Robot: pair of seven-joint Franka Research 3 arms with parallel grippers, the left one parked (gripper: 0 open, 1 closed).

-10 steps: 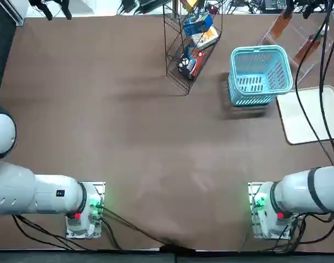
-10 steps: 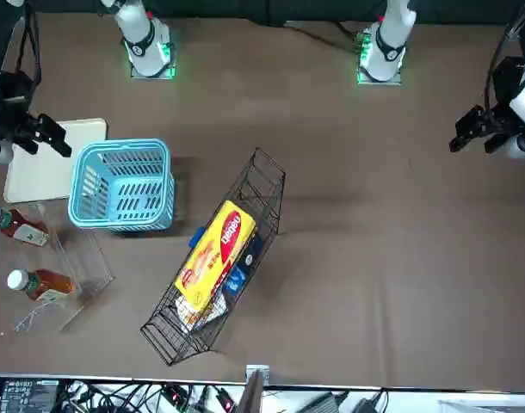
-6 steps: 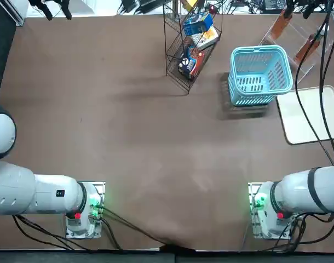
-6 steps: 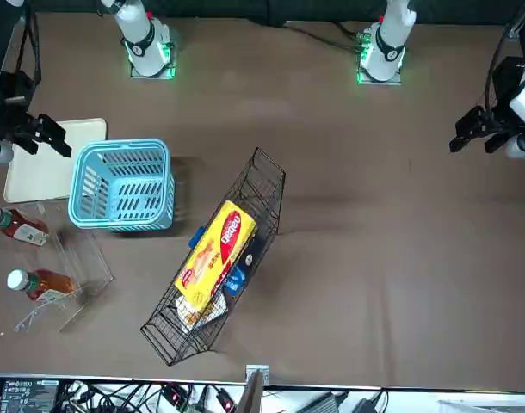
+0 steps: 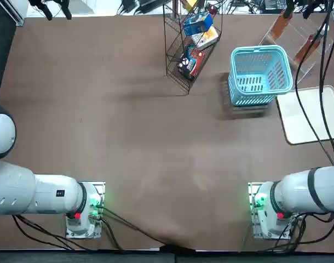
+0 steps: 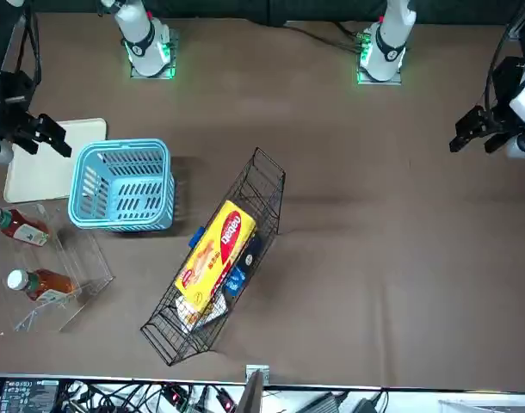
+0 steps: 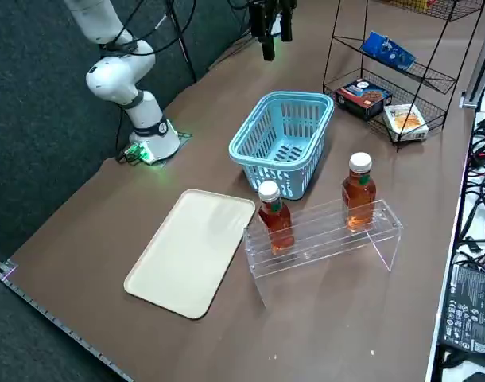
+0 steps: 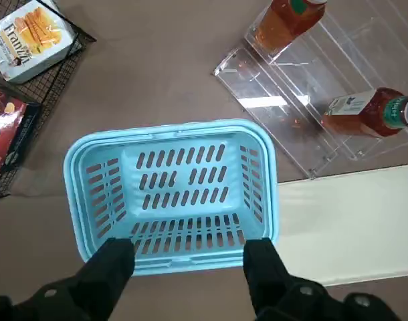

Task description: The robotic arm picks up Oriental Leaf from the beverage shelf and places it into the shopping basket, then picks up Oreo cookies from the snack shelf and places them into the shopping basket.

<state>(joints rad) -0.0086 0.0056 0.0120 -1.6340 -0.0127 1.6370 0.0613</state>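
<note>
Tea bottles [image 7: 359, 194] stand upright and apart on the clear stand [image 7: 326, 245], leaving grasping room, as the right gripper [image 8: 190, 249] hangs empty, fingers spread wide, near the basket [image 8: 170, 132], apparently placed for short carries.
</note>
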